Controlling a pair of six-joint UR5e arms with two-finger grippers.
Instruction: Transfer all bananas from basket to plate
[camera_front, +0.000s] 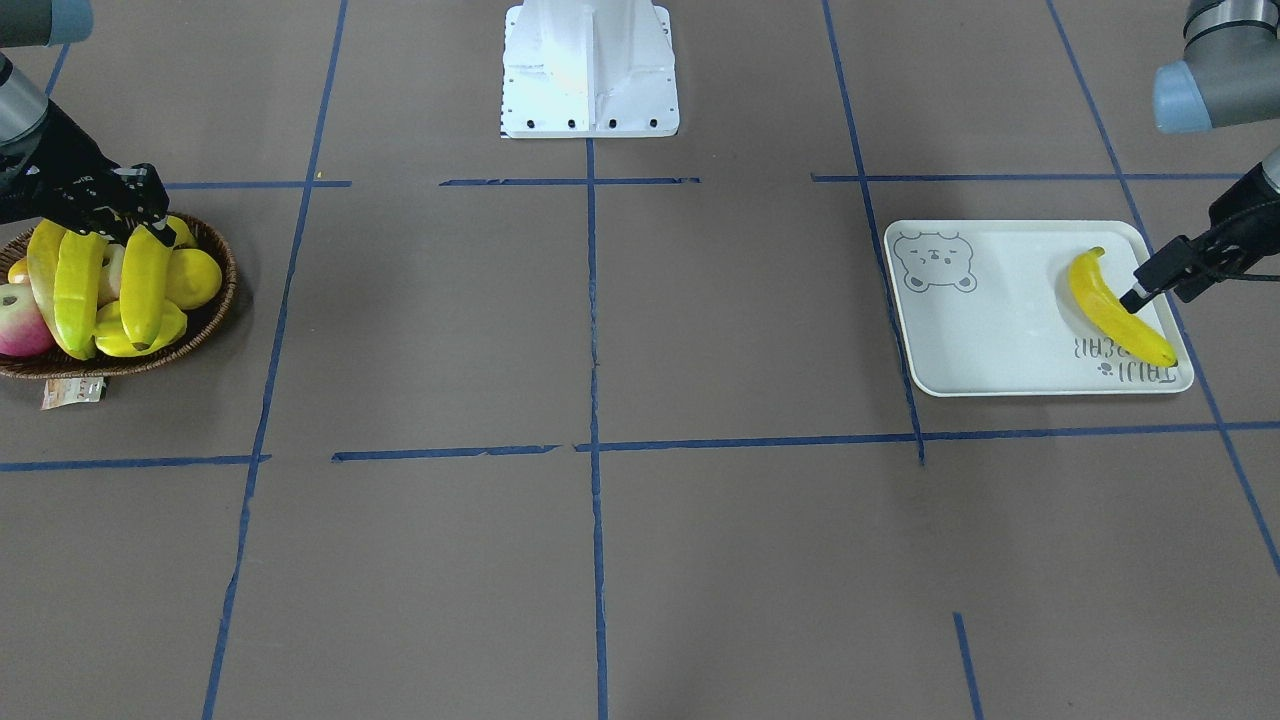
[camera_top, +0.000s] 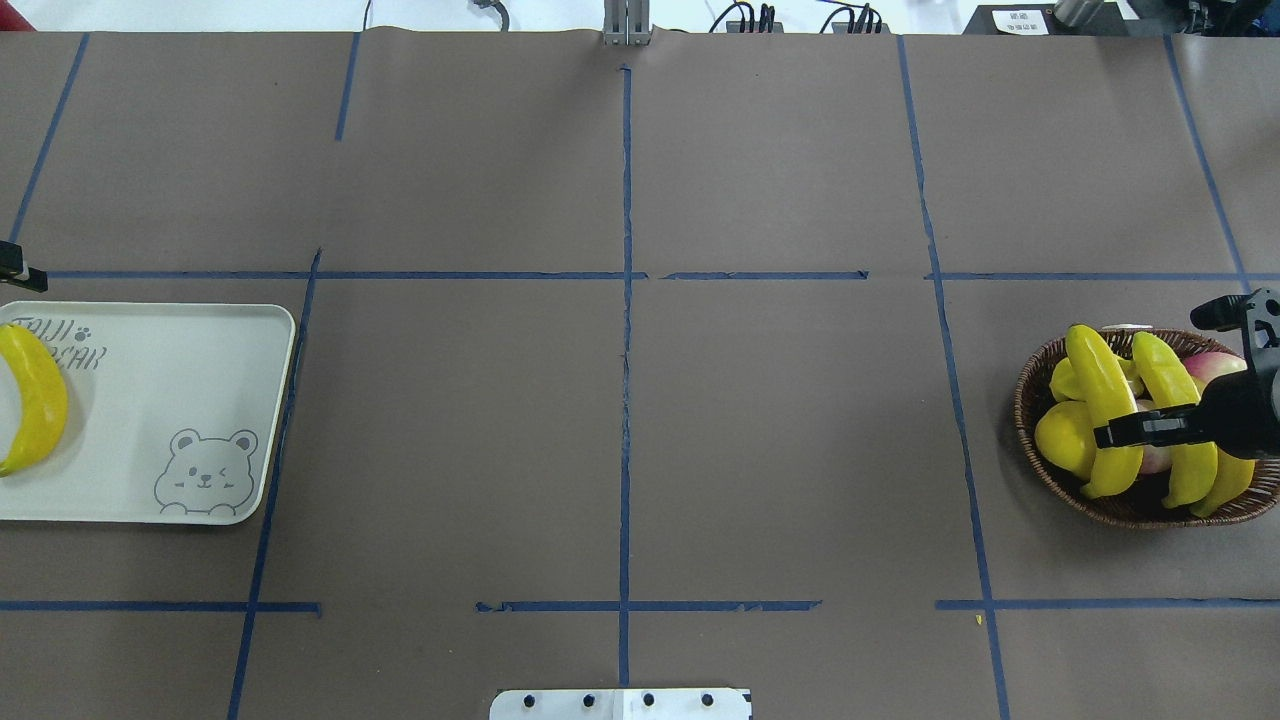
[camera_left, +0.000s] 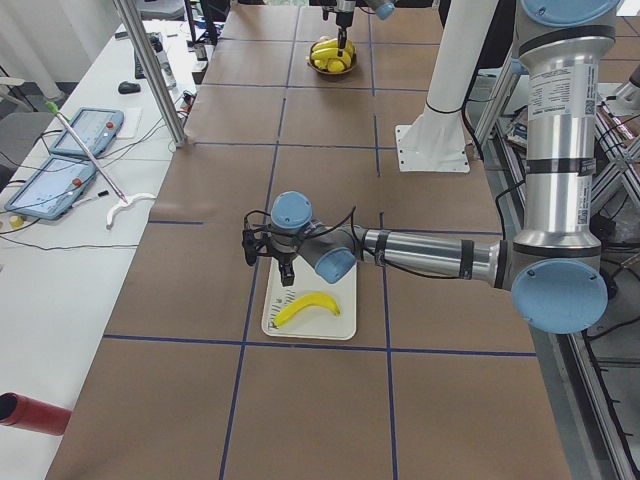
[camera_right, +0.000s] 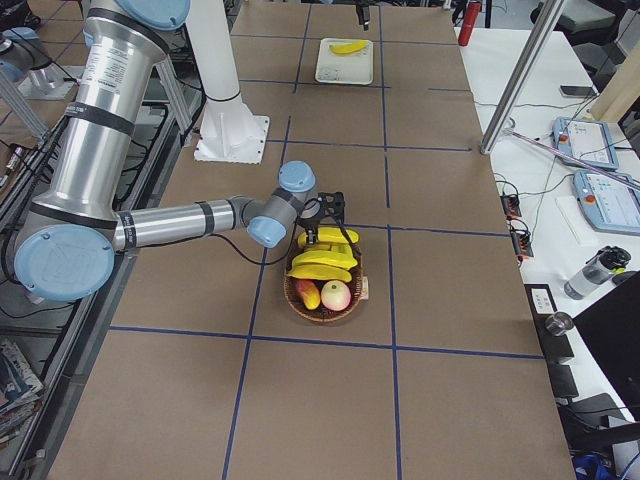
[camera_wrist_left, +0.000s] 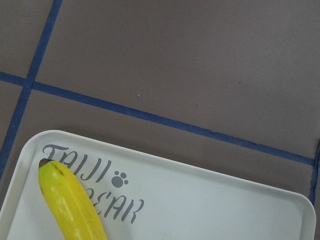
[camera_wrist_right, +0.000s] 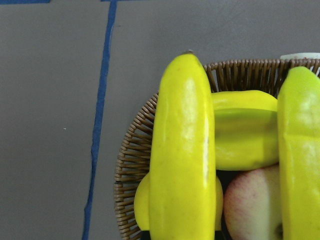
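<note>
Plate (camera_wrist_left: 210, 200): grey lettering "TAIJI" with a paw mark after it, and "BEAR" on the line below, its start partly covered by the banana (camera_wrist_left: 70, 205). In the front-facing view the same lettering reads upside down near a plate corner. Paper tag (camera_front: 72, 392) at the basket (camera_front: 215, 318) rim: print illegible.

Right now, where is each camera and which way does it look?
Front: across the table, facing the robot's base; left gripper and right gripper show.
Overhead: behind the robot, looking down; right gripper over basket.
Exterior left: table's end; left arm near, over the plate.
Exterior right: opposite end; right arm near, at basket.
Left wrist: down onto the plate's banana; no fingers.
Right wrist: down onto basket bananas; no fingers.
Shared: plate's banana in front, overhead, left wrist.
</note>
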